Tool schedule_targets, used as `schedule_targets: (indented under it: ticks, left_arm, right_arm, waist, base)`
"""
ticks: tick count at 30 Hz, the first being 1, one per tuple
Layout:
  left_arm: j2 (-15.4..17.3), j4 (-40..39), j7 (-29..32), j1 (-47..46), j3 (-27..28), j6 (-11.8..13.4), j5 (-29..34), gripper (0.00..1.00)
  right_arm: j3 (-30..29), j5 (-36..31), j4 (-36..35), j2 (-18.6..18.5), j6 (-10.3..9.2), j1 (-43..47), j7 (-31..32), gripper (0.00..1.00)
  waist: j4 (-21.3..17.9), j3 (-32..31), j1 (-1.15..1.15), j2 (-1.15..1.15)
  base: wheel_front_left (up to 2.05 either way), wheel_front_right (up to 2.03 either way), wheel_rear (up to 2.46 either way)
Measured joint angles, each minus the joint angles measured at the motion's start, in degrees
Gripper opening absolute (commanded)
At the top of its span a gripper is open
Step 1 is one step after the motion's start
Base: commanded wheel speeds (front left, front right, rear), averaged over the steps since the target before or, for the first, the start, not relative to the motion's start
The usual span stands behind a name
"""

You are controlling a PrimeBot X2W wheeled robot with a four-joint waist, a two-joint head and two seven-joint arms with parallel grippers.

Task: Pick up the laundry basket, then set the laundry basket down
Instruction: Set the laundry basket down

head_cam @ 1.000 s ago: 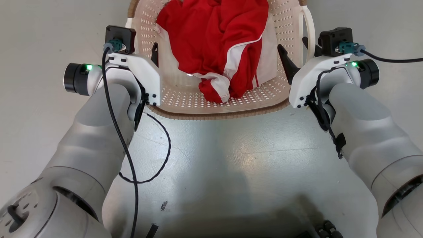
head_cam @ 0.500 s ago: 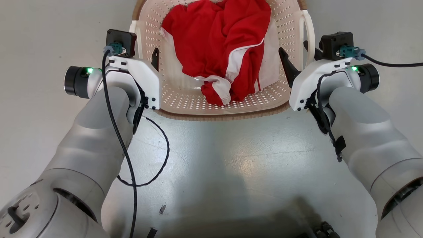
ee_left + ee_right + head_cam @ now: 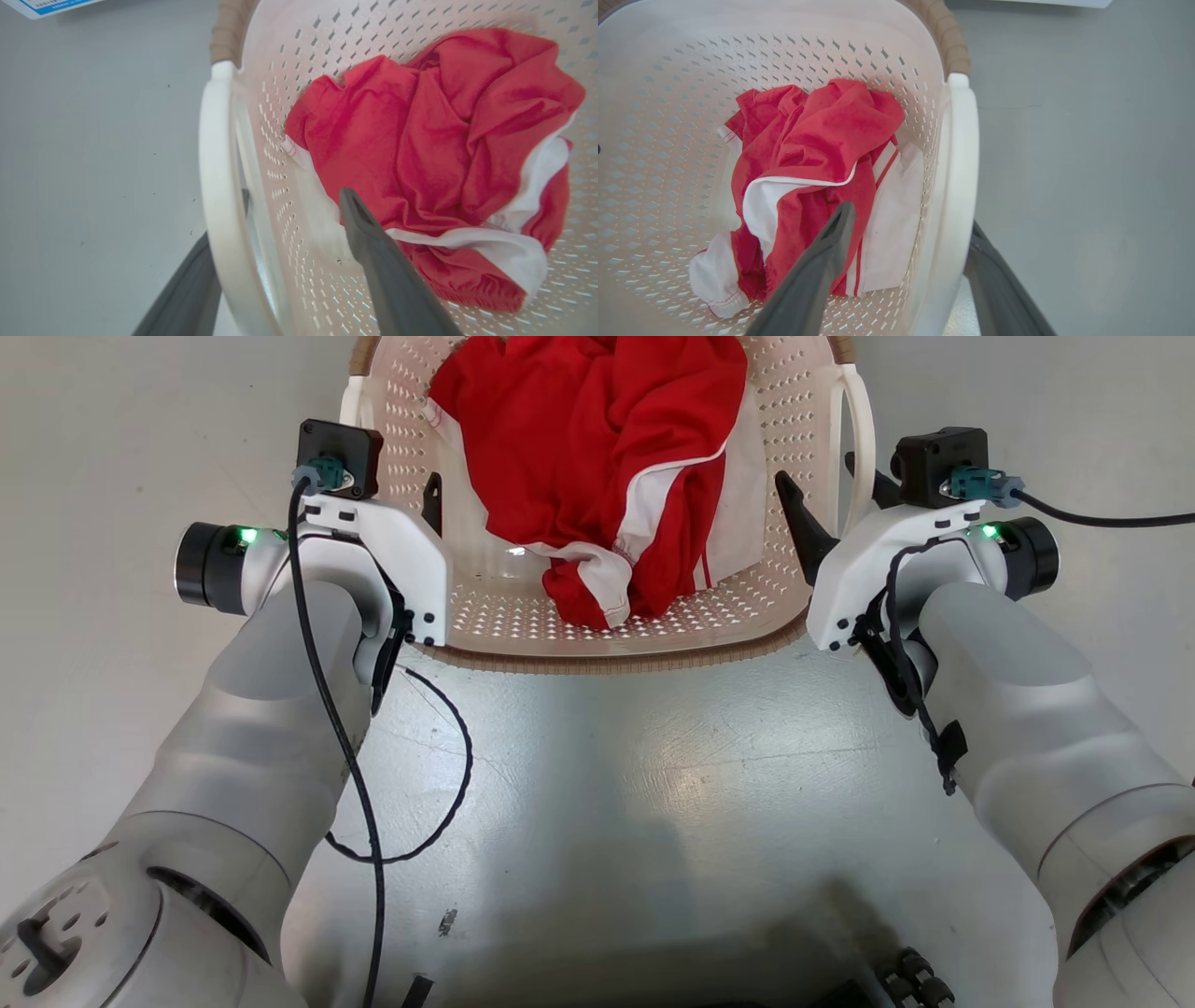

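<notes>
While both sets of jaws stand wide and grasp nothing, my left gripper (image 3: 294, 196) straddles the left loop handle (image 3: 215, 186) of the laundry basket (image 3: 607, 658) — one finger inside the wall, one outside. My right gripper (image 3: 910, 217) does the same at the right handle (image 3: 957, 186). Basket is straight ahead between my arms, near rim toward me — crumpled red-and-white garment (image 3: 597, 457) inside. Fingers touching the handles or not, can't tell.

Each loop handle (image 3: 217, 186) of the laundry basket (image 3: 607, 658) stands between spread fingers (image 3: 383, 270), left gripper (image 3: 294, 193) and right gripper (image 3: 910, 219) alike. Red clothing (image 3: 597, 448) crowds the inside; the grey floor (image 3: 93, 429) outside lies open.
</notes>
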Motion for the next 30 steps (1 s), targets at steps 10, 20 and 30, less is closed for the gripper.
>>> schedule_targets:
  ticks: [10,20,30]
  left_arm:
    - [0.05,0.0,-0.02,-0.08,-0.11,0.03,-0.01,1.0]
    - [0.77,-0.01,-0.02,-0.09,-0.2,-0.04,-0.07,1.0]
    - [1.13,-0.01,-0.46,-0.17,-0.2,-0.05,-1.0,1.0]
  right_arm:
    - [-0.32,0.01,0.01,0.03,0.0,0.01,0.0,1.0]
    - [-1.12,-0.53,-0.01,0.03,0.0,0.06,0.0,1.0]
    - [-2.34,-1.19,-0.07,-0.1,0.01,0.1,0.0,1.0]
  waist:
    - [-0.25,0.38,0.0,0.0]
    - [-0.46,0.34,0.0,0.0]
    - [-0.75,0.4,0.0,0.0]
  base:
    - [0.0,0.0,0.0]
    - [0.0,0.0,0.0]
    - [0.0,0.0,0.0]
